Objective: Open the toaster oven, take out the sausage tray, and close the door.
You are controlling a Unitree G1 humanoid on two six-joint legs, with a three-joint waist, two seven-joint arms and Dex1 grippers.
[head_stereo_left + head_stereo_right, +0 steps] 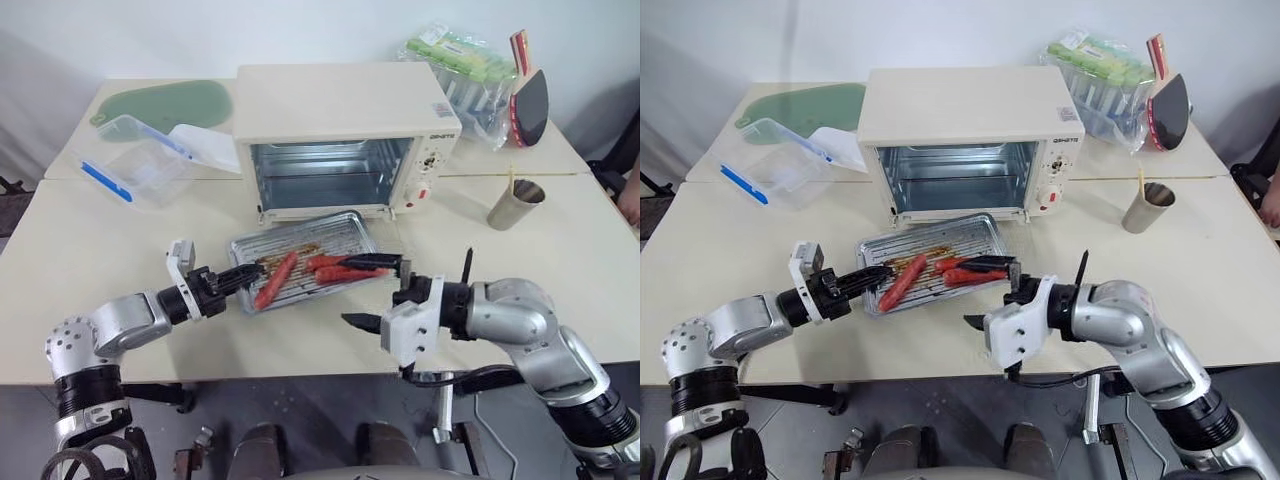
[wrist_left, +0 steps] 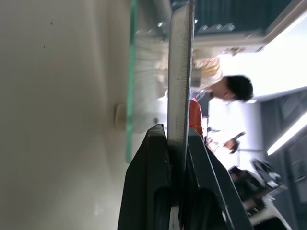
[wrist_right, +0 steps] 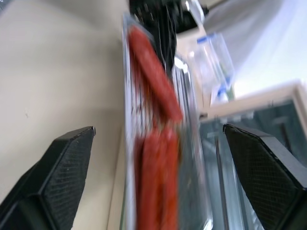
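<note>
Gripping the sausage tray [image 1: 305, 262] by its thin left rim, the left gripper [image 1: 243, 276] fingers pinch it over the oven's lowered glass door, before the toaster oven [image 1: 345, 140]. Right gripper [image 1: 400, 292] fingers gape wide, empty. Thin metal looks light, stiff, slick; sausages [image 1: 276, 279] may roll, so keep it level.
</note>
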